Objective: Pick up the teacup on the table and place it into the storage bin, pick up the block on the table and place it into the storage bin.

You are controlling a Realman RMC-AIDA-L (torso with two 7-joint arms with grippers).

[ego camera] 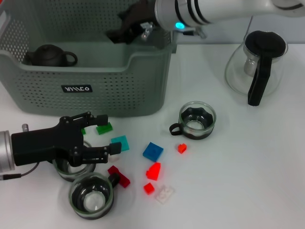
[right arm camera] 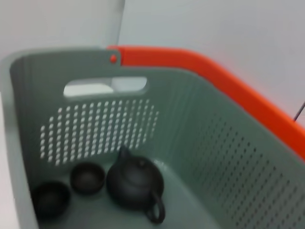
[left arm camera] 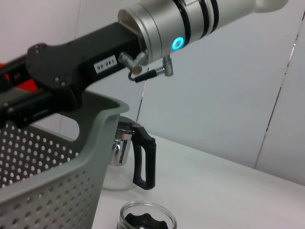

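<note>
The left tool (ego camera: pixel 106 134) sits at the lower left of the head view, its two fingers spread wide and holding nothing, hovering just above a green block (ego camera: pixel 104 128) and a teal block (ego camera: pixel 120 143). Below it stand two glass teacups (ego camera: pixel 92 196), one partly hidden under the arm. The right tool (ego camera: pixel 125 29) reaches from the upper right over the storage bin (ego camera: pixel 95 81) at the upper left; it is partly open and opening. Inside the bin lie a dark teapot (right arm camera: pixel 136 183) and two small dark cups (right arm camera: pixel 87 177).

The white tabletop (ego camera: pixel 248 167) carries a third glass teacup (ego camera: pixel 196 120) near the centre, a blue block (ego camera: pixel 152 151), several red blocks (ego camera: pixel 153 170), a clear block (ego camera: pixel 164 193), and a glass coffee pot (ego camera: pixel 257 64) with a black handle at the upper right. A plain pale wall (left arm camera: pixel 228 95) stands behind.
</note>
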